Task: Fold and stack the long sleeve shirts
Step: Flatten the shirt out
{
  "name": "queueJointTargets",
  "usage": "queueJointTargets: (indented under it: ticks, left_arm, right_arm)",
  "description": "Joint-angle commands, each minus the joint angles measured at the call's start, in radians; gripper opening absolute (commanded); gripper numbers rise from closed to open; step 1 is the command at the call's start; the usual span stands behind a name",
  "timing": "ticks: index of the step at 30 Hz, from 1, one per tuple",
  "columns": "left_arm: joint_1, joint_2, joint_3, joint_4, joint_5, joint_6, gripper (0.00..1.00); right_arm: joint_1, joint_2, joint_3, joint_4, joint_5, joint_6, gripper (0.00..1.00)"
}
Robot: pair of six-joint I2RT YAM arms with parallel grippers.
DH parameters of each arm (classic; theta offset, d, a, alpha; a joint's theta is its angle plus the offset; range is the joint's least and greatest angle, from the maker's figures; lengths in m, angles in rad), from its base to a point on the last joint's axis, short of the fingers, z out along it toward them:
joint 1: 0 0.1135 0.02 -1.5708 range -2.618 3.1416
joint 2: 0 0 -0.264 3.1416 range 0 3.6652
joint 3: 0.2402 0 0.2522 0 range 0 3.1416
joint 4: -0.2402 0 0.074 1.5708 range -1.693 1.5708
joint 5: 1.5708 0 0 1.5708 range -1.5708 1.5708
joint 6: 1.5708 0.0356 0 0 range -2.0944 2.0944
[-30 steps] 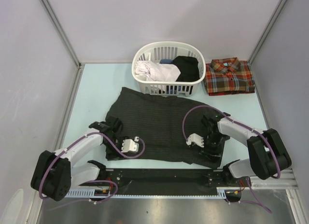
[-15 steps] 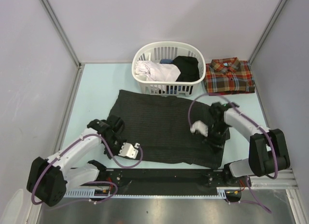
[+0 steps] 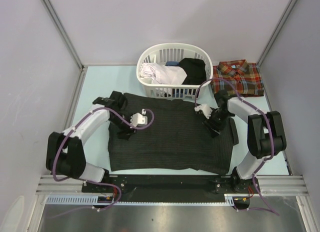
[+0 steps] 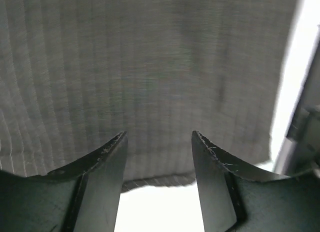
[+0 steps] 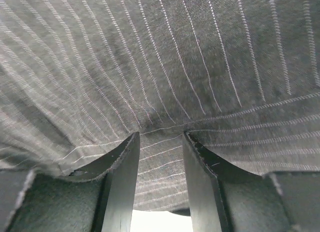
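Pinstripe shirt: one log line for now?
pinstripe shirt spread on table | left gripper open above it | right gripper on cloth, grip unclear

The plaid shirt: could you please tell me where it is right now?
Top view: the plaid shirt lies folded at the table's far right, beside the white basket.

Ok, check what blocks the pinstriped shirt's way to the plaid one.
Nothing on the table. The pinstriped shirt lies flat; the folded plaid shirt sits just beyond its far right corner, the basket left of that path. Only the right arm reaches over that corner.
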Motion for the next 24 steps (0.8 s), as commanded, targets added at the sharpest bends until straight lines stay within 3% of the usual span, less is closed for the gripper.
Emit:
queueJointTargets:
  ticks: [1,6,13,18,21,24]
  left_arm:
    - [0.017,0.094,-0.058,0.2,-0.018,-0.113,0.56]
    - [0.008,0.121,-0.172,0.182,-0.084,-0.049,0.37]
    - [-0.116,-0.017,-0.34,0.081,-0.097,0.016,0.17]
    - [-0.167,-0.053,-0.361,-0.002,-0.063,0.053,0.15]
    - [-0.176,-0.025,-0.289,-0.083,-0.009,0.086,0.15]
    - [-0.138,0.007,-0.171,-0.067,0.02,0.011,0.35]
  right_arm:
    - [0.038,-0.003,-0.064,0.086,0.073,0.002,0.43]
    - [0.077,-0.051,-0.17,0.063,0.096,-0.088,0.43]
    - [0.15,-0.127,-0.279,-0.026,0.073,-0.182,0.44]
    - [0.174,-0.158,-0.323,-0.099,0.088,-0.253,0.45]
    - [0.16,-0.173,-0.314,-0.096,0.108,-0.27,0.45]
    - [0.079,-0.161,-0.159,-0.162,0.029,-0.244,0.45]
